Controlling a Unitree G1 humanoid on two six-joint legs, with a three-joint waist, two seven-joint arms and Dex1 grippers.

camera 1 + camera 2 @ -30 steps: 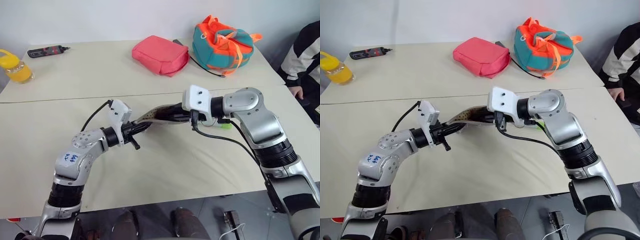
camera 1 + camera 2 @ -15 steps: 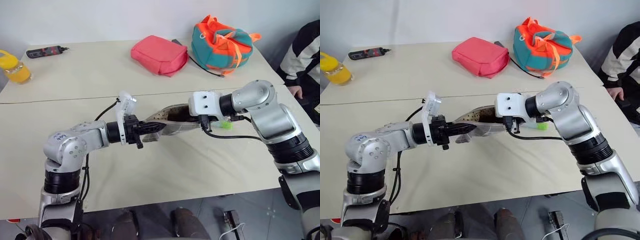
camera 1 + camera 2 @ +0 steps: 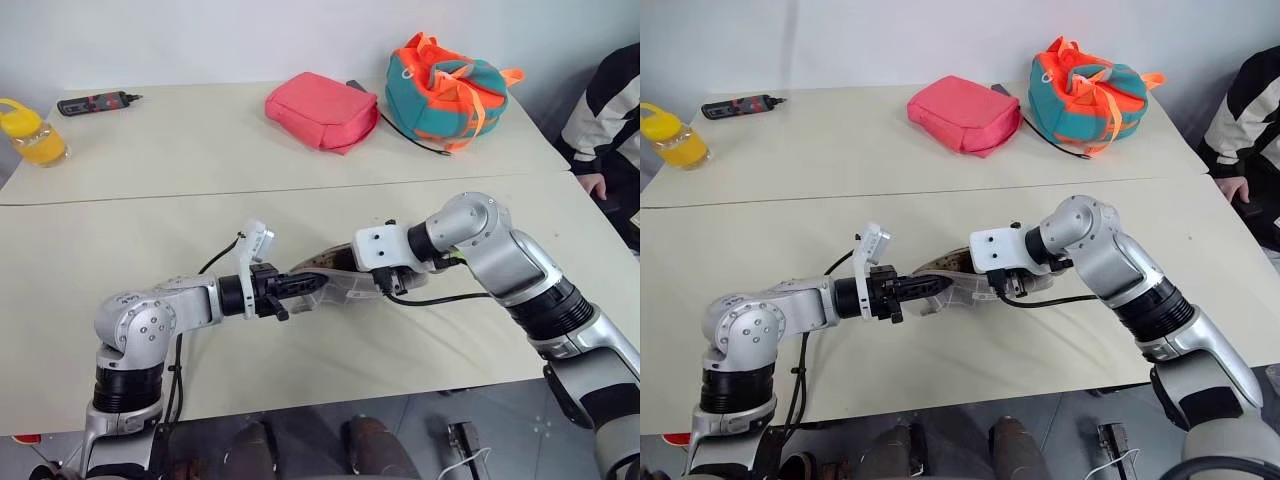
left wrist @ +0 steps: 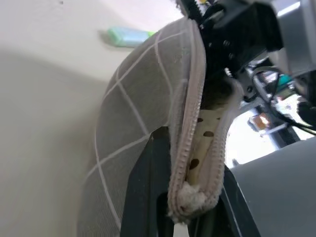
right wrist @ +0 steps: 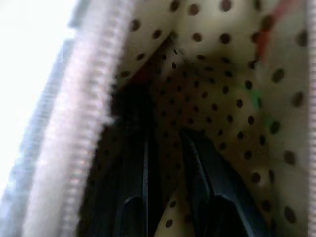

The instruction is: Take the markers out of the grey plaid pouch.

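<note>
The grey plaid pouch (image 3: 328,278) hangs just above the front middle of the table (image 3: 300,370), stretched between both grippers with its zip open. My left gripper (image 4: 185,197) is shut on the pouch's zip end, one finger on each side of it. My right gripper (image 5: 165,143) reaches into the open mouth from the other end, its two black fingers a little apart against the dotted lining (image 5: 217,89). A dark shape (image 5: 129,106) lies beside one finger; I cannot tell what it is. A pale mint marker (image 4: 126,36) lies on the table beyond the pouch.
At the back of the table lie a pink pouch (image 3: 320,108), a teal-and-orange bag (image 3: 445,85) with a black cable (image 3: 412,141), a black-and-red tool (image 3: 95,102) and a yellow bottle (image 3: 30,135). A person's sleeve (image 3: 610,110) shows at the right edge.
Both arms have come back towards me, the right one also down, with the pouch between them, so it now hangs lower. The left wrist has rolled.
</note>
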